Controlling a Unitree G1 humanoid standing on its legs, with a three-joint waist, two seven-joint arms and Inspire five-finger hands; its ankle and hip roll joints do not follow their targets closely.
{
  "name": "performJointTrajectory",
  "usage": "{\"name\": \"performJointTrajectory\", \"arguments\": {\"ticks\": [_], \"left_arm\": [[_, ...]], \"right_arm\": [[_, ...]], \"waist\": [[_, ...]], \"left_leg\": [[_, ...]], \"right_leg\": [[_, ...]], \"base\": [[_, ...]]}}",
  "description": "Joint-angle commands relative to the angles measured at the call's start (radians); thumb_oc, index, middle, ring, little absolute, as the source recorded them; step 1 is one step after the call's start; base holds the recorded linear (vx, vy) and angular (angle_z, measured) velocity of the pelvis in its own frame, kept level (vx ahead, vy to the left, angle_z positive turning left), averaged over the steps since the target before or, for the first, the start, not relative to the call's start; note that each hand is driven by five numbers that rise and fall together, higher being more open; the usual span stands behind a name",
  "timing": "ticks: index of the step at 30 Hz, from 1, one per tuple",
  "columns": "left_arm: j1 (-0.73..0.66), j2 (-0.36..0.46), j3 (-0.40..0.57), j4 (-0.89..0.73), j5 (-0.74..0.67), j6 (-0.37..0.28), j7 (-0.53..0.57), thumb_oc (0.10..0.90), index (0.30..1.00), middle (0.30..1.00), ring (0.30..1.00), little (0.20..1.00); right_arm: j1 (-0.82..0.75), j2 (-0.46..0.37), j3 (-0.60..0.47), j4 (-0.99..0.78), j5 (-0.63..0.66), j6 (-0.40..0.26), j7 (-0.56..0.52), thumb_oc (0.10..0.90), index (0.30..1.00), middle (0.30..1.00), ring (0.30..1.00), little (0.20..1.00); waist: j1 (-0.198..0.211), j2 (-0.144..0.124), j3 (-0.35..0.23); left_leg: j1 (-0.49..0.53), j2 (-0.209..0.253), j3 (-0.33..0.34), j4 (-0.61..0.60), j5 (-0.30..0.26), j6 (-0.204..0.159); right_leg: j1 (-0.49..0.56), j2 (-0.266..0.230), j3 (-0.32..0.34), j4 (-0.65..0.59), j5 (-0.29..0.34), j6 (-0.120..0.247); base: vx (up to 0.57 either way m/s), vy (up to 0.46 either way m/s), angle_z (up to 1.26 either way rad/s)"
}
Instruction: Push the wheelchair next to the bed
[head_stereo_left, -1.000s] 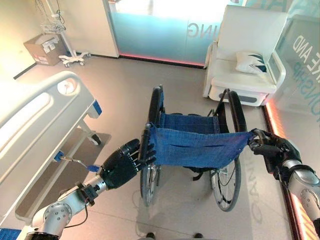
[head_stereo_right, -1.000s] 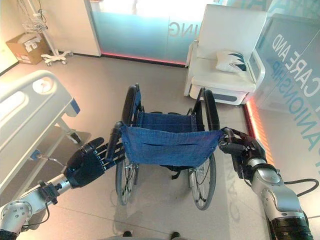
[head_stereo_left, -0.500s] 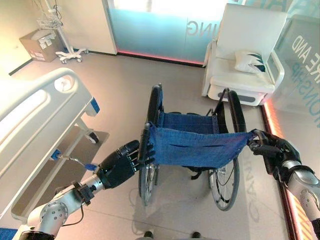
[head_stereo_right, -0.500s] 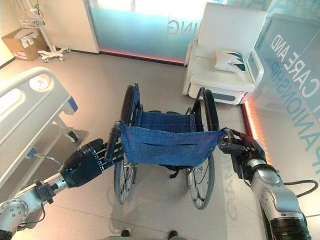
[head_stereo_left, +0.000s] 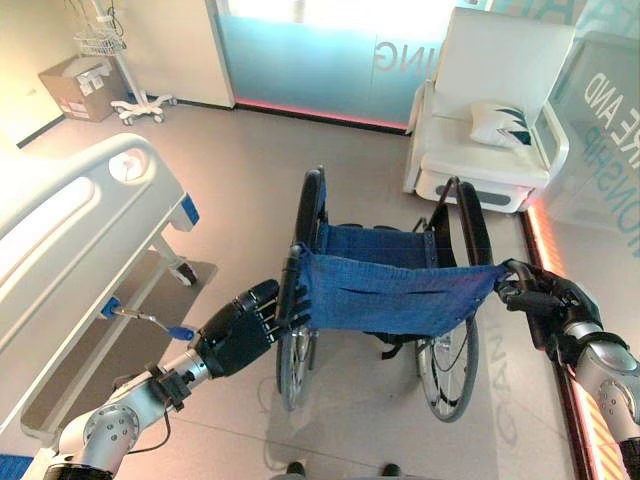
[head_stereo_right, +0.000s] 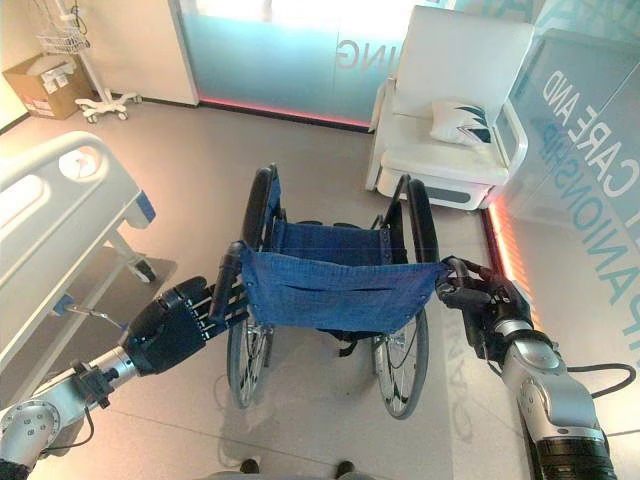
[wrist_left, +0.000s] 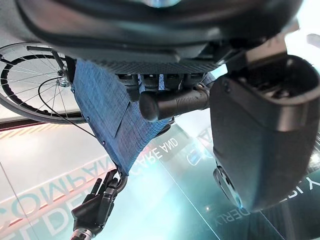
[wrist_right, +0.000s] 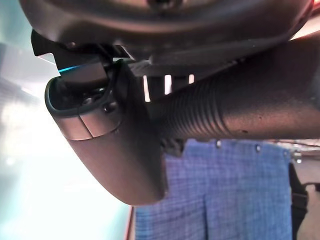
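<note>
1. The wheelchair (head_stereo_left: 385, 300) stands mid-floor, well apart from the bed (head_stereo_left: 70, 240), which lies to the robot's left.
2. The left hand (head_stereo_left: 238, 330) is open beside the left push handle (wrist_left: 172, 102); the right hand (head_stereo_right: 480, 300) is wrapped round the right handle (wrist_right: 240, 112).
3. Advice: swing the chair leftward, pushing more on the right handle, and keep the left wheel (head_stereo_left: 297, 350) clear of the bed frame.
4. The footrests and front castors are hidden by the seat. The near end of the bed is cut off.
</note>
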Motion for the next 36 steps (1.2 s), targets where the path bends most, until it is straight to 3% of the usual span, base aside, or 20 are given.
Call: {"name": "performJointTrajectory", "arguments": {"ticks": [1, 6, 13, 16, 17, 19, 21, 30, 36], "left_arm": [[-0.279, -0.046, 0.170, -0.288, -0.097, -0.223, -0.201, 0.800, 0.900, 0.900, 0.900, 0.900], [-0.271, -0.010, 0.135, -0.286, 0.042, -0.164, -0.159, 0.800, 0.900, 0.900, 0.900, 0.900], [-0.298, 0.034, 0.040, -0.324, 0.128, -0.180, -0.139, 0.800, 0.900, 0.900, 0.900, 0.900], [-0.321, 0.079, -0.001, -0.326, 0.286, -0.215, -0.093, 0.800, 0.900, 0.900, 0.900, 0.900], [-0.325, 0.102, -0.011, -0.324, 0.346, -0.231, -0.069, 0.762, 0.844, 0.844, 0.844, 0.844], [-0.336, 0.141, -0.029, -0.311, 0.434, -0.261, -0.025, 0.510, 0.465, 0.465, 0.465, 0.465], [-0.344, 0.179, -0.034, -0.298, 0.475, -0.287, -0.028, 0.400, 0.300, 0.300, 0.300, 0.300], [-0.363, 0.251, -0.020, -0.308, 0.402, -0.258, 0.017, 0.400, 0.300, 0.300, 0.300, 0.300], [-0.359, 0.265, -0.012, -0.306, 0.375, -0.228, 0.022, 0.400, 0.300, 0.300, 0.300, 0.300]], "right_arm": [[-0.064, -0.056, 0.013, -0.111, 0.031, -0.037, 0.092, 0.400, 0.300, 0.300, 0.300, 0.300], [-0.069, -0.075, 0.022, -0.119, 0.049, -0.030, 0.083, 0.400, 0.300, 0.300, 0.300, 0.300], [-0.088, -0.090, 0.057, -0.117, 0.071, -0.028, 0.056, 0.400, 0.300, 0.300, 0.300, 0.300], [-0.094, -0.096, 0.067, -0.110, 0.076, -0.033, 0.050, 0.400, 0.300, 0.300, 0.300, 0.300], [-0.095, -0.102, 0.070, -0.113, 0.083, -0.034, 0.046, 0.400, 0.300, 0.300, 0.300, 0.300], [-0.098, -0.113, 0.076, -0.114, 0.095, -0.034, 0.037, 0.400, 0.300, 0.300, 0.300, 0.300], [-0.101, -0.130, 0.077, -0.112, 0.112, -0.031, 0.031, 0.400, 0.300, 0.300, 0.300, 0.300], [-0.101, -0.149, 0.077, -0.064, 0.118, -0.072, 0.056, 0.400, 0.300, 0.300, 0.300, 0.300], [-0.102, -0.156, 0.075, -0.057, 0.124, -0.065, 0.068, 0.400, 0.300, 0.300, 0.300, 0.300]], "waist": [[-0.002, 0.044, -0.124], [0.004, 0.049, -0.120], [0.006, 0.055, -0.119], [0.003, 0.060, -0.118], [0.002, 0.062, -0.117], [0.001, 0.064, -0.116], [0.001, 0.066, -0.118], [0.003, 0.070, -0.117], [0.003, 0.073, -0.120]], "left_leg": [[0.003, 0.030, 0.024, 0.004, -0.040, -0.056], [0.004, 0.029, 0.019, 0.004, -0.040, -0.054], [0.003, 0.027, 0.015, 0.004, -0.036, -0.049], [0.002, 0.027, 0.016, 0.004, -0.034, -0.048], [0.003, 0.027, 0.017, 0.004, -0.033, -0.048], [0.002, 0.027, 0.018, 0.004, -0.032, -0.047], [0.000, 0.028, 0.022, 0.004, -0.031, -0.047], [-0.003, 0.029, 0.028, 0.004, -0.025, -0.050], [-0.004, 0.029, 0.028, 0.004, -0.025, -0.050]], "right_leg": [[0.036, -0.031, -0.047, 0.002, -0.043, 0.015], [0.038, -0.031, -0.054, 0.002, -0.041, 0.020], [0.038, -0.030, -0.056, 0.002, -0.037, 0.024], [0.036, -0.030, -0.055, 0.002, -0.034, 0.026], [0.037, -0.030, -0.055, 0.002, -0.034, 0.026], [0.035, -0.029, -0.055, 0.002, -0.033, 0.027], [0.034, -0.029, -0.057, 0.002, -0.033, 0.029], [0.031, -0.027, -0.063, 0.002, -0.030, 0.028], [0.031, -0.027, -0.066, 0.002, -0.032, 0.028]], "base": [[0.00, 0.000, 0.00], [0.00, 0.000, 0.00], [0.00, 0.000, 0.00], [0.00, 0.000, 0.00], [0.00, 0.000, 0.00], [0.00, 0.000, 0.00], [0.00, 0.000, 0.00], [0.00, 0.000, 0.00], [0.00, 0.000, 0.00]]}}
